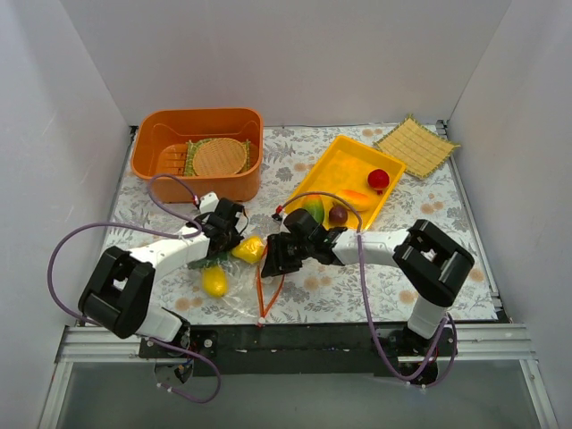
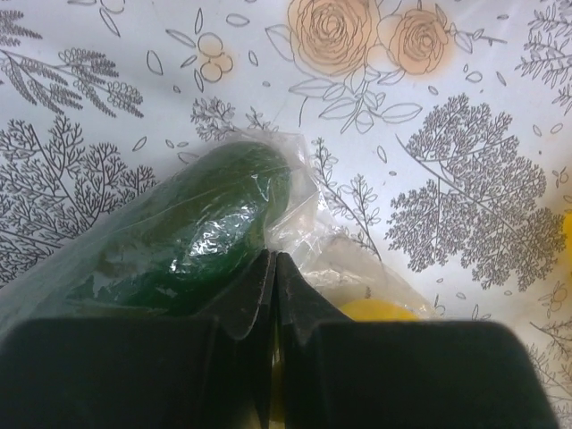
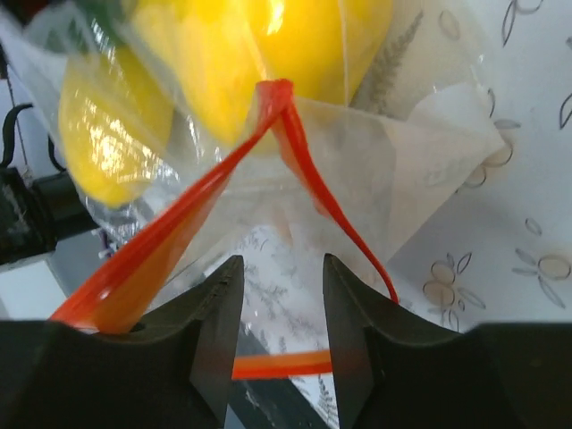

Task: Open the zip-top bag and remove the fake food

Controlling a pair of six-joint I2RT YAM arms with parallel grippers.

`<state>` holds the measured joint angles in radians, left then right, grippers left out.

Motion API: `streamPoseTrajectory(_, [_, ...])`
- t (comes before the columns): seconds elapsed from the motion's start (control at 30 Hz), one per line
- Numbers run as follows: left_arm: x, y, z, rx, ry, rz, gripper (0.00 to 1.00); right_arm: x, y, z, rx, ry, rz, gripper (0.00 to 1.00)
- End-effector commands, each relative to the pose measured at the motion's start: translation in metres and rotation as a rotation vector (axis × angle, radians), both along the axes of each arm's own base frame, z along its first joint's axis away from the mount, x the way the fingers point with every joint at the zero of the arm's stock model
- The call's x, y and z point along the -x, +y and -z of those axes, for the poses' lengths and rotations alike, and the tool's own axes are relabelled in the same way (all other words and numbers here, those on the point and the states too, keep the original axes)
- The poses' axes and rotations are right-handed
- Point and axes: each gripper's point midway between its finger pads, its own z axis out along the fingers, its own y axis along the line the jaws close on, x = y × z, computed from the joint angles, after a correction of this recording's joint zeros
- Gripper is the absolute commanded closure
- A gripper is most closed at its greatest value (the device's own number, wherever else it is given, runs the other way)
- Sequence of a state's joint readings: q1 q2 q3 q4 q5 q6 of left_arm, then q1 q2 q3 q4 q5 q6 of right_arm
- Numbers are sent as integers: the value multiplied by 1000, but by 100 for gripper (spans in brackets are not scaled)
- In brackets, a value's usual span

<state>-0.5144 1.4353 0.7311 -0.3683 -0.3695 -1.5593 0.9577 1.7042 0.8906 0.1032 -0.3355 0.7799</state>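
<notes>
zip-top bag (image 1: 234,288) lies on the floral table cover (image 1: 357,290), near edge, between the two arms. Its orange-red zip strip (image 1: 260,290) runs near-to-far, so the mouth faces right toward the right arm and the body stretches left. In the right wrist view the two strip halves spread into a V: the mouth gapes.

Fake food in the bag: yellow lemon-shaped piece (image 1: 214,282), green piece (image 2: 192,237) lying slantwise, yellow pepper-like piece (image 1: 248,248) at the far end.

left gripper (image 2: 271,261): jaws pressed together, pinching bag film just beside the green piece.

right gripper (image 3: 281,268): at the mouth, jaws roughly half apart. One strip half meets the left finger, the other passes the right finger, and a bit of strip crosses low in the gap. Not clamped on anything I can see.

Farther right: yellow tray (image 1: 332,159) with red, orange, dark purple and green-orange pieces. Far left: orange basket (image 1: 152,147) holding a round woven mat (image 1: 222,157). Far right corner: square straw mat (image 1: 416,145).
</notes>
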Motion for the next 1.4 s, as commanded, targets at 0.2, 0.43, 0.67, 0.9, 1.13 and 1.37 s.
streamPoseTrajectory(0.2, [36,-5,-4,58,7,45,100,-69,9,-11,-2,-120,140,38])
streamPoseTrajectory(0.43, [14,-5,-49,17,-77,56,81,-78,5,-30,-43,-160,157,35])
streamPoseTrajectory(0.67, [-1,-19,-86,52,-131,97,83,-62,-11,-13,1,-106,167,79])
streamPoseTrajectory(0.9, [11,-38,-74,148,-81,142,98,-60,-6,4,37,-69,136,93])
streamPoseTrajectory(1.13, [16,-39,-39,154,-44,126,99,-66,6,1,-8,-91,115,66])
streamPoseTrajectory(1.37, [22,-34,-12,127,-3,108,100,-74,19,-26,-95,-155,95,47])
